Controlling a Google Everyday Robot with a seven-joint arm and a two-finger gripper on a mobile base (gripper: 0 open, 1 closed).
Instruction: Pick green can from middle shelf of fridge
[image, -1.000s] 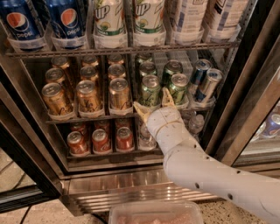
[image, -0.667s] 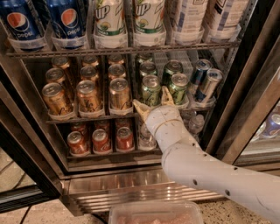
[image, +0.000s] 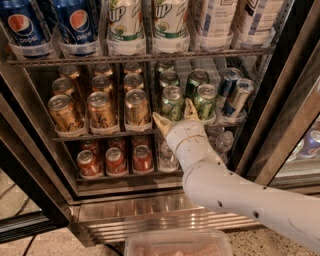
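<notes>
The fridge (image: 165, 212) stands open. On its middle shelf (image: 100, 135) several green cans stand in two lanes; the nearest ones are the front left green can (image: 171, 100) and the front right green can (image: 205, 99). My gripper (image: 173, 112) is at the shelf's front edge, right in front of the lower part of the front left green can. It is open, with one fingertip (image: 156, 118) to the can's lower left and the other (image: 190, 106) between the two front green cans. It holds nothing. My white arm reaches in from the lower right.
Gold-orange cans (image: 100, 110) fill the left lanes of the middle shelf and slim blue-and-silver cans (image: 239, 97) the right lane. Pepsi and 7UP bottles (image: 122, 25) stand on the rack above, red cans (image: 115, 160) and small water bottles below. The door frame (image: 285, 110) is at right.
My gripper has edged slightly in toward the front left green can. The front right green can has shifted slightly to the right.
</notes>
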